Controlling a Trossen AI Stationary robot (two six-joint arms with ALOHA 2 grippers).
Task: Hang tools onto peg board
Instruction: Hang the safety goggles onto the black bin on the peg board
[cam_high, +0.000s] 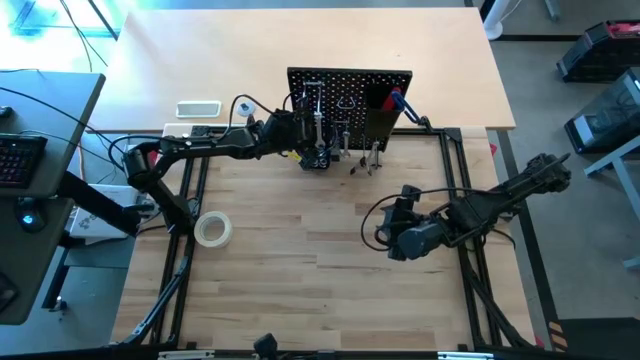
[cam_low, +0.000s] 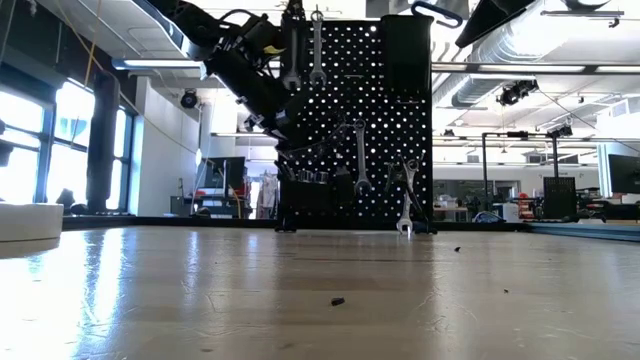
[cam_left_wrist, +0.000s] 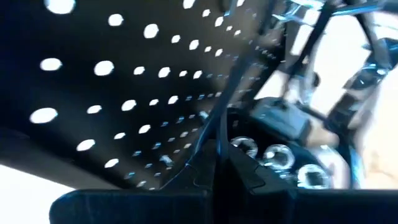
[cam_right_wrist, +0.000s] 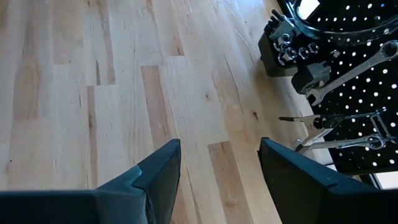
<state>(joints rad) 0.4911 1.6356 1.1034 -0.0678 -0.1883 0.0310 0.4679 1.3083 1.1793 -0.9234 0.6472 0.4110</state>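
Black perforated peg board (cam_high: 350, 95) stands upright at the table's far edge, silver metal wrenches (cam_low: 360, 155) already hung. Left gripper (cam_high: 300, 135), fingers closed, works against its face, apparently seating a tool that cannot be made out. Right gripper (cam_right_wrist: 217, 168) waits open, mid-table. Pale tape roll (cam_high: 213, 229) lies near left.

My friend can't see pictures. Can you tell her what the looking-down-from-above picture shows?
A black peg board with silver wrenches stands on a wooden table. The left end effector, shut, reaches its face, while the right end effector waits open. A pale tape roll lies alone.
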